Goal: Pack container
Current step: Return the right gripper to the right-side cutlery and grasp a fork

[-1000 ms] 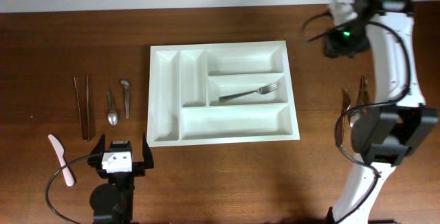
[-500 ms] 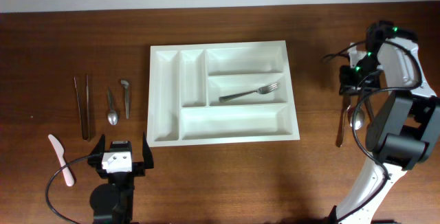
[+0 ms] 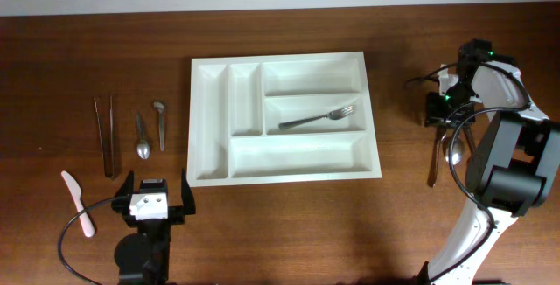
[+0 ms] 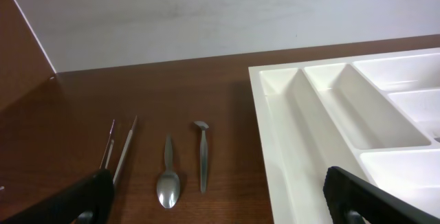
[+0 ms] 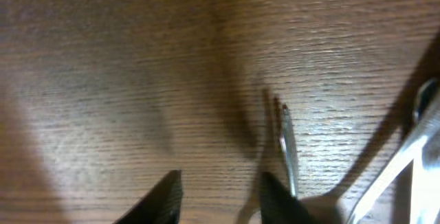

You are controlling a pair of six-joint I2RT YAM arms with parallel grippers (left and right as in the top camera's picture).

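Observation:
The white five-compartment cutlery tray lies mid-table, and its far left corner shows in the left wrist view. A metal fork lies in its middle long compartment. My right gripper is low over the wood to the right of the tray, beside loose cutlery. In the right wrist view its fingers are open with bare wood between them, and a fork's tines lie just right of the right finger. My left gripper is open and empty at the front left.
Left of the tray lie metal tweezers, a spoon and a short utensil. All three also show in the left wrist view: tweezers, spoon, utensil. A pink-handled knife lies front left. A spoon lies by the right arm.
My right arm has swung from the back right, beside the tray's far corner, down to the cutlery right of the tray. The left arm has not moved.

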